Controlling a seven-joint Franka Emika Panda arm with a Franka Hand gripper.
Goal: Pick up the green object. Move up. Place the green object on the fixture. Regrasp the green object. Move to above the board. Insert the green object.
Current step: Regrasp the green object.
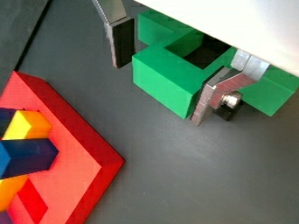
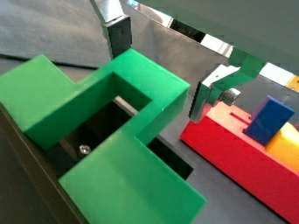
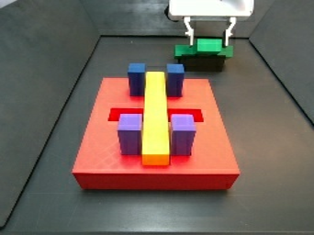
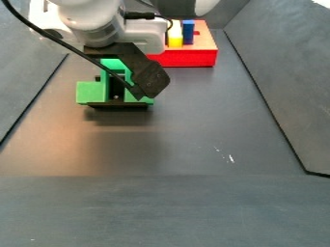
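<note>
The green object (image 3: 207,48) rests on the fixture (image 3: 208,63) at the far end of the floor, beyond the board (image 3: 110,147). In a side view the green object (image 4: 108,92) sits low under the arm. My gripper (image 1: 167,70) is open and straddles the raised middle of the green object (image 1: 176,77). One of the fingers (image 1: 121,42) stands a little off the piece's side, and the second finger is near its opposite side. In a wrist view the gripper (image 2: 163,66) shows clear gaps beside the green object (image 2: 140,83), and the dark fixture (image 2: 121,125) shows inside its recess.
The red board (image 1: 82,144) lies close beside the fixture and carries a yellow bar (image 3: 154,115), blue blocks (image 3: 174,77) and purple blocks (image 3: 128,134). Dark sloping walls (image 3: 276,83) line the floor on both sides. The board (image 4: 194,54) sits behind the arm.
</note>
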